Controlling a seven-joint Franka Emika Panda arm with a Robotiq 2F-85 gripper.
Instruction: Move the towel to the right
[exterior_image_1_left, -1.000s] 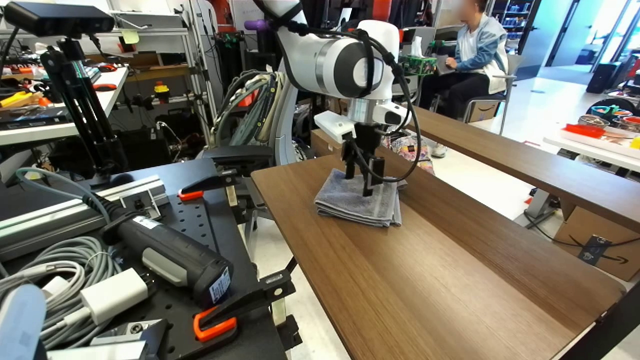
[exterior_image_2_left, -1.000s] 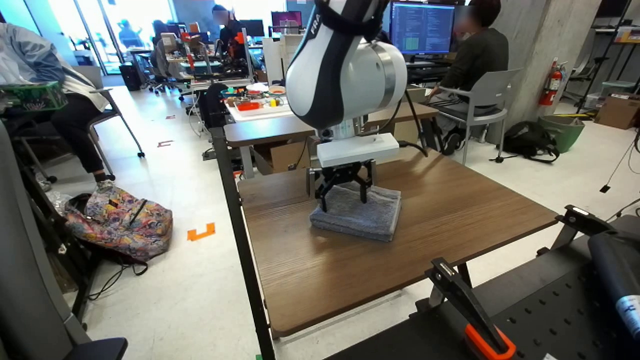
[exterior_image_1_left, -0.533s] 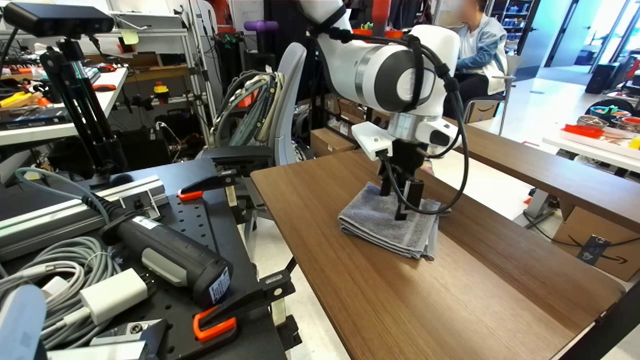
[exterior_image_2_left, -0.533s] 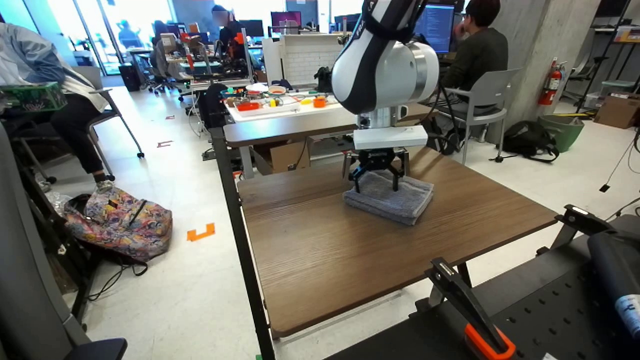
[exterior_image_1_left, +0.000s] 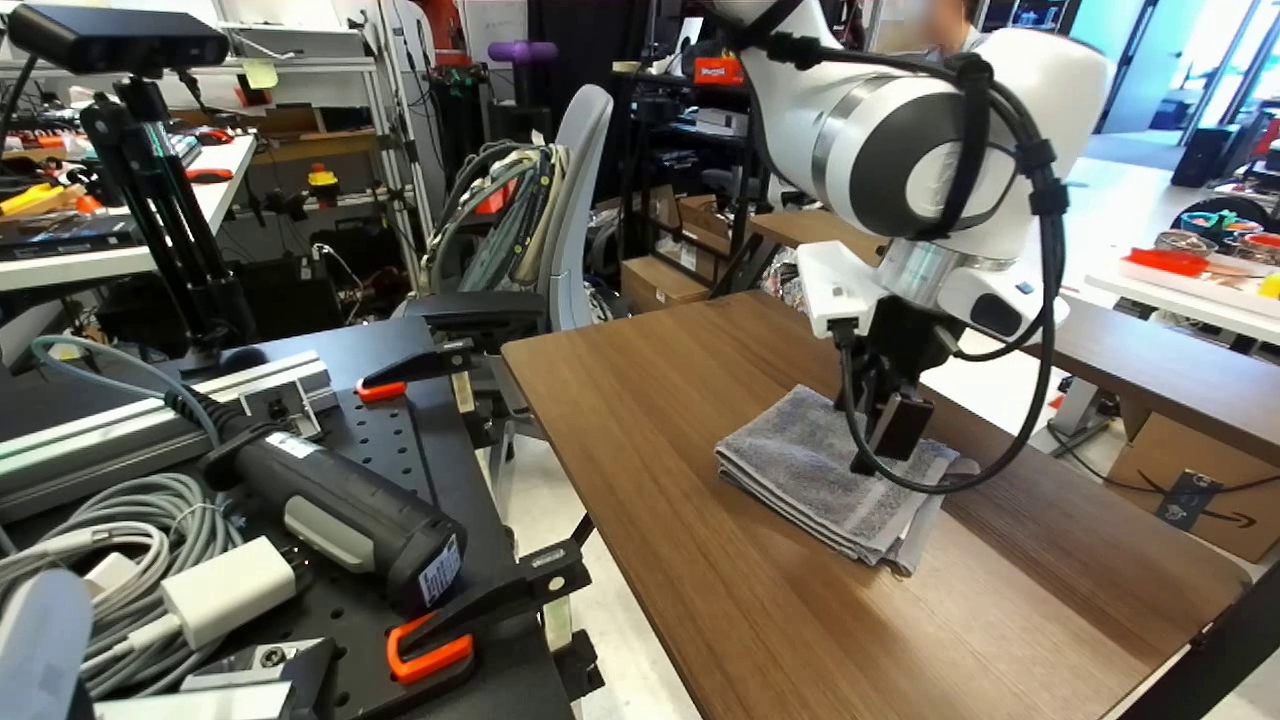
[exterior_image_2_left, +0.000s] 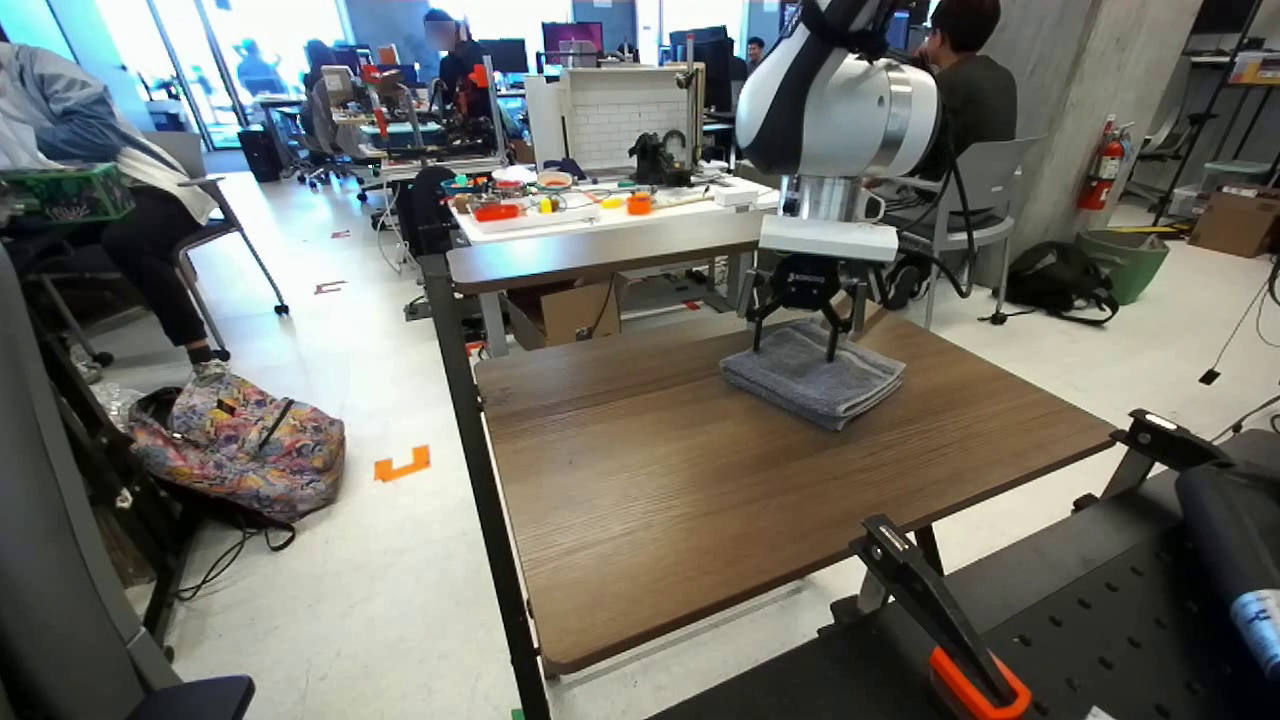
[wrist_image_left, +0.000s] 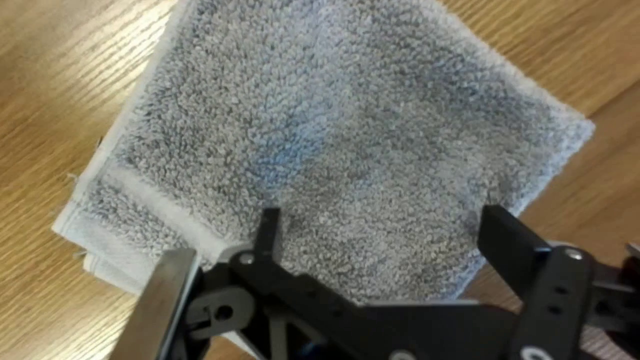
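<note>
While its fingers (wrist_image_left: 505, 240) stand wide apart, the end effector (wrist_image_left: 383, 219) has hold of nothing; the folded grey towel (wrist_image_left: 350, 135) lies flat beneath them, mostly spreading toward 12 o'clock in the wrist view, one corner at 2 o'clock. Under it runs the brown surface (exterior_image_1_left: 720, 570); beyond — 11 o'clock from the towel in an exterior view — stands a grey chair (exterior_image_1_left: 573, 215).

The far windows (exterior_image_2_left: 290, 30) glow bright beyond a pale floor (exterior_image_2_left: 350, 580); a grey armchair (exterior_image_2_left: 1000, 175) stands near a concrete pillar (exterior_image_2_left: 1090, 60), and the brown wood-grain desk (exterior_image_2_left: 640, 530) carries a soft sheen.
</note>
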